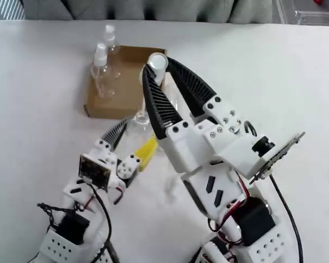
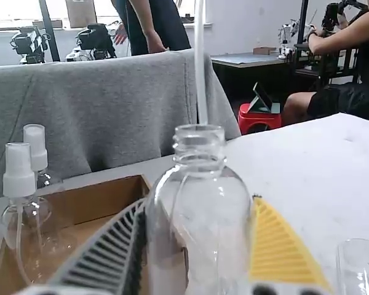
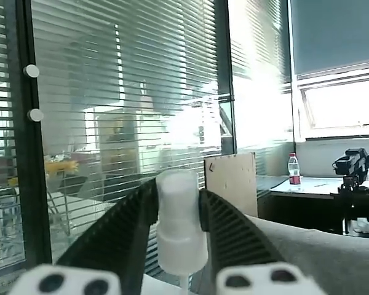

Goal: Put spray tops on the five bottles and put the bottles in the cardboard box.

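Clear, uncapped bottle point(image 2: 198, 203) is being clamped by left gripper point(image 2: 194, 252); white spray top point(image 3: 179, 239), thin tube dangling, is being pinched by right gripper point(image 3: 178, 198).

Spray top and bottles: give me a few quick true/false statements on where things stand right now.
The right gripper is shut on a spray top. True.
The bottle in the left gripper already wears its top. False: its neck is open, with the top's tube right above it.
Two bottles at the cardboard box carry spray tops. True.
Both left gripper fingers are black. False: one finger is black, the other yellow.
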